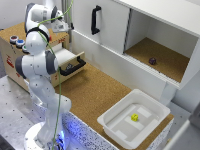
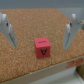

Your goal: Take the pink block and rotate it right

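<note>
The pink block lies on a cork surface in the wrist view, with a dark marking on its facing side. My gripper is open, and its two fingers stand wide apart on either side of the block without touching it. In the exterior view the gripper hangs over the top of the drawer unit at the exterior view's upper left. The arm hides part of the block in that view.
An open drawer with a black handle juts out below the gripper. A white cabinet holds a small dark object. A white tray with a yellow item sits at the exterior view's lower right. Three bottle caps rest on the drawer unit.
</note>
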### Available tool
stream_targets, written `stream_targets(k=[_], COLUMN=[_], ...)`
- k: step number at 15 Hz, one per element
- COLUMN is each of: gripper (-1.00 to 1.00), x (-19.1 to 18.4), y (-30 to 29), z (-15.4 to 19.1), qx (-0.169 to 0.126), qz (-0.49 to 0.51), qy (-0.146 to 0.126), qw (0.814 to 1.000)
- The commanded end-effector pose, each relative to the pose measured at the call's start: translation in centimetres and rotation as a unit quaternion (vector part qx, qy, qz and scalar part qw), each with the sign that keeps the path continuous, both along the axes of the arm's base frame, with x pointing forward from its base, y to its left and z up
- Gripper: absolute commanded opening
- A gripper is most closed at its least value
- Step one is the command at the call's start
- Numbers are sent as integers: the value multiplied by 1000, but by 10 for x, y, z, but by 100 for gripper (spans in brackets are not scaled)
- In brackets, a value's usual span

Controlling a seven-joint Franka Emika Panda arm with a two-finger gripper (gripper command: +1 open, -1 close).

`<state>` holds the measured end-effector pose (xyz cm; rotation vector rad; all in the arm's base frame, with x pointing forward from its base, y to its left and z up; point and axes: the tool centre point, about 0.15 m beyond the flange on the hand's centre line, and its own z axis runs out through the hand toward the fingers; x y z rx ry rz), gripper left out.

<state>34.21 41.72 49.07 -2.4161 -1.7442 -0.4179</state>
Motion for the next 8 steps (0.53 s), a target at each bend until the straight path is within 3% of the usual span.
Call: stream_targets(k=[1, 8], gripper=[100, 100], x=[22, 24], y=[56, 47], z=[-13, -46], qx=[-95, -155], qz=[57, 82], qy=[14, 37], qw=[994, 984])
